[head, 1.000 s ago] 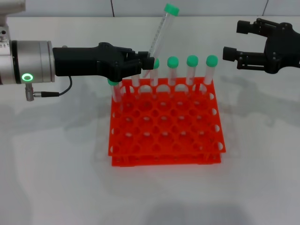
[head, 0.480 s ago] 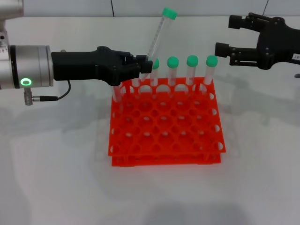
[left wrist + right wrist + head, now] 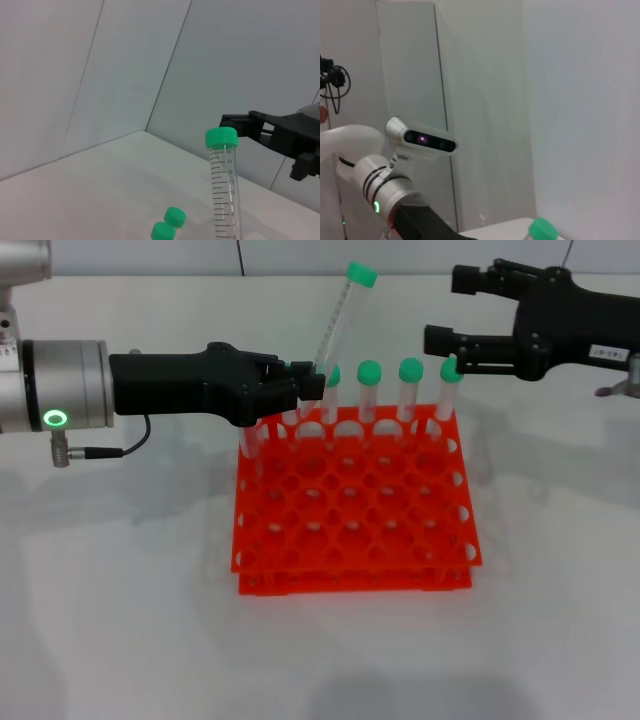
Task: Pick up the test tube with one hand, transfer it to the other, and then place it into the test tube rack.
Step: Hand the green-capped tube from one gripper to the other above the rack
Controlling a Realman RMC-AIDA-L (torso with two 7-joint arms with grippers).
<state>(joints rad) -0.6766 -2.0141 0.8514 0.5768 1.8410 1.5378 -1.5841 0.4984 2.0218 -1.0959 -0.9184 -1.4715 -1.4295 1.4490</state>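
Left claw: the unlabelled black two-finger claw (image 3: pixel 312 381) on a silver cuff with a green light is clenched on the lower part of the slender clear plastic test tube with a round green screw cap (image 3: pixel 338 320).
Test tube: it is held tilted, cap uppermost, above the rear edge of the bright orange-red two-tier plastic rack (image 3: pixel 352 505).
Right claw: the black claw with a small white label (image 3: pixel 440 310) is released, fingers spread, near the tube's cap.
Rack: it is set on the white worktop (image 3: pixel 120 590); other green-capped tubes (image 3: pixel 409 390) are stood in its rear row.
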